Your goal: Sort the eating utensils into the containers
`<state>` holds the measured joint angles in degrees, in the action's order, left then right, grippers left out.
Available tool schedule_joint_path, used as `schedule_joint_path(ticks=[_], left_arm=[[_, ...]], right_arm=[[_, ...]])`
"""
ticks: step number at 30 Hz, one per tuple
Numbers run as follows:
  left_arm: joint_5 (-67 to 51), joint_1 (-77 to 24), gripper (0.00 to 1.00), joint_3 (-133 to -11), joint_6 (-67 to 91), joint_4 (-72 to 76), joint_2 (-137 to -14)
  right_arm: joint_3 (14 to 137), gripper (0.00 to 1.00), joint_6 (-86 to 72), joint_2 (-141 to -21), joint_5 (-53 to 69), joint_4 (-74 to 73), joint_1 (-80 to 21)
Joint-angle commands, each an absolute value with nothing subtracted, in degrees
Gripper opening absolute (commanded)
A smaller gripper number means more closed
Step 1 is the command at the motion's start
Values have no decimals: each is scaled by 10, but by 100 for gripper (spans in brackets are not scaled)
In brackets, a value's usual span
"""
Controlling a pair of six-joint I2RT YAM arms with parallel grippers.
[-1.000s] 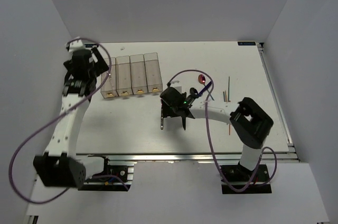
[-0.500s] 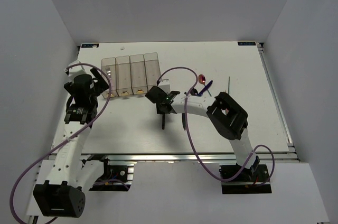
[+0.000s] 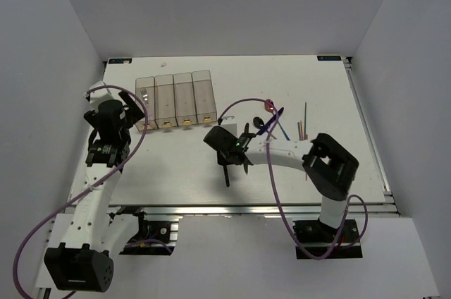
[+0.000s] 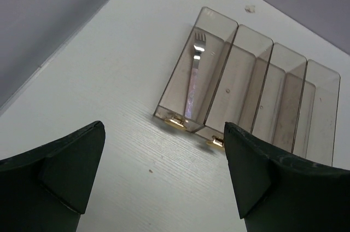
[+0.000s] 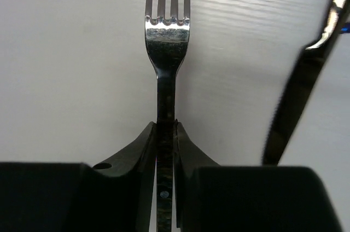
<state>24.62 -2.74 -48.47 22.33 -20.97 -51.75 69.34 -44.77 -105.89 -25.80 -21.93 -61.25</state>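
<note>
Right arm (image 3: 282, 151): reaching left, low
Right claw (image 5: 165, 128): clamped on fork (image 5: 167, 40) handle
Fork axis: in line with claw, tines ahead
Left claw (image 4: 164, 172): wide, empty

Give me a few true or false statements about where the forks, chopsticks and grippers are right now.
1. The right gripper is shut on the handle of a fork. True.
2. The left gripper holds a utensil. False: it is open and empty, near the row of bins.
3. A second fork lies in the leftmost bin. True.
4. The chopsticks are in a bin. False: they lie on the table, partly under the right arm.
</note>
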Motion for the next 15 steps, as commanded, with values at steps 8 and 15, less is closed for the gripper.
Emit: schedule_joint_path(ticks=[8,15], left_arm=[[421,-8,98,-465,270,-209,-428],[467,-7,98,-457,267,-209,-411]], right_arm=[[956,0,-285,-1132,-78,-55,-617],[1298,0,-351,-1354,38,-68,-553]])
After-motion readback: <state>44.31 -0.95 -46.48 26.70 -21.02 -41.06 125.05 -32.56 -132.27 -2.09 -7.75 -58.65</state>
